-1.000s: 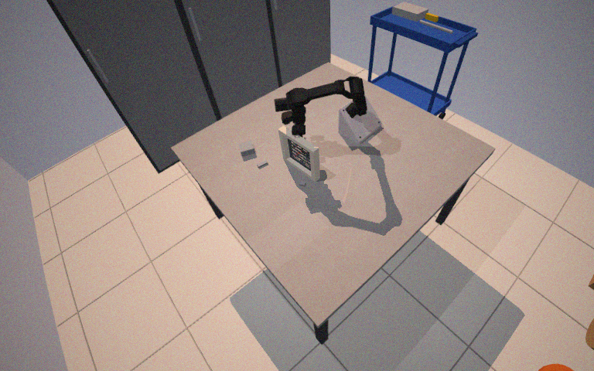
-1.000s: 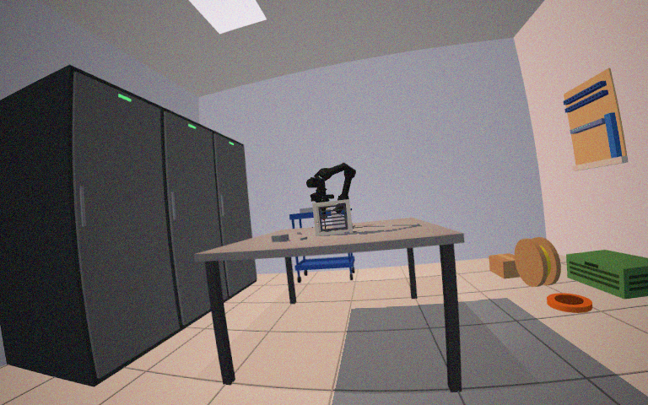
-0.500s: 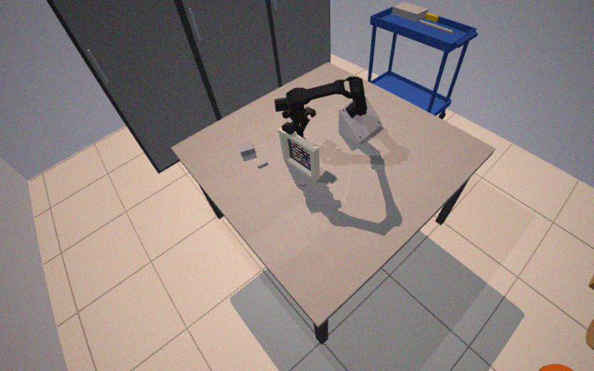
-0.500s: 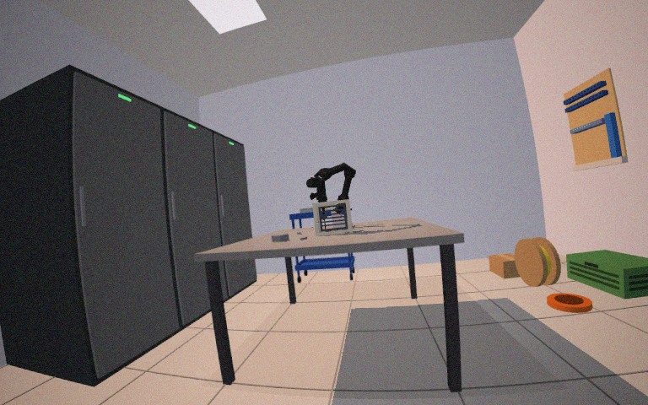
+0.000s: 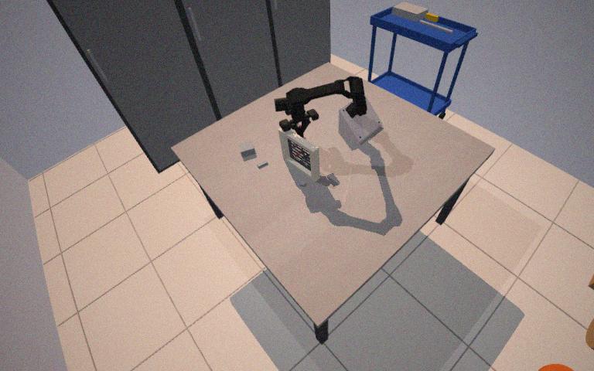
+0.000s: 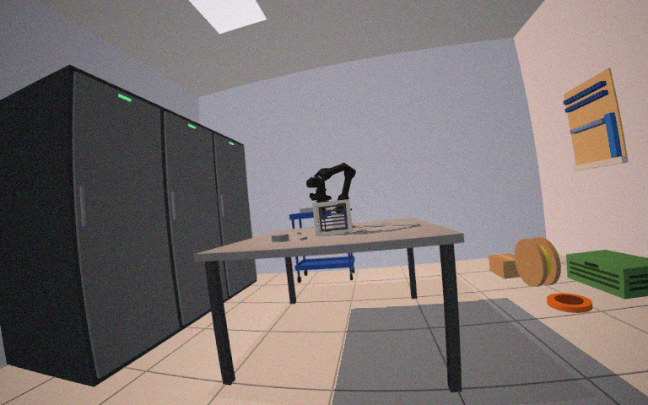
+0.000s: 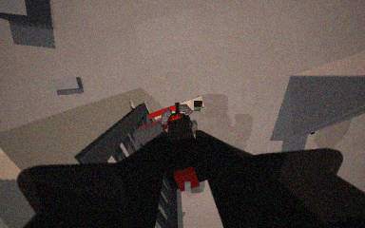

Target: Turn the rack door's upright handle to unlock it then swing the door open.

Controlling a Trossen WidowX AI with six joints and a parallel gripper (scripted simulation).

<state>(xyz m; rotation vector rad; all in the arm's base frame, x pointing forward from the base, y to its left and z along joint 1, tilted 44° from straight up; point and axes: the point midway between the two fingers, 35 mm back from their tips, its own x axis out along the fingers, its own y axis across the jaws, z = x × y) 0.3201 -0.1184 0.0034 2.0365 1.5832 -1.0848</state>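
Observation:
The pale rack frame stands upright on the table. Dark slats show in its opening. In the wrist view, a dark slatted panel runs slantwise at the lower left, beside the fingertips. The door's exact angle cannot be told. My gripper points down on the arm's side of the frame and is shut on the handle. Red and grey parts of the handle show at the fingertips; the rest is hidden by the dark fingers.
A grey block and a small angled piece lie on the table left of the frame. The arm's pale base mount stands to the right behind it. Tall dark cabinets and a blue cart stand beyond the table.

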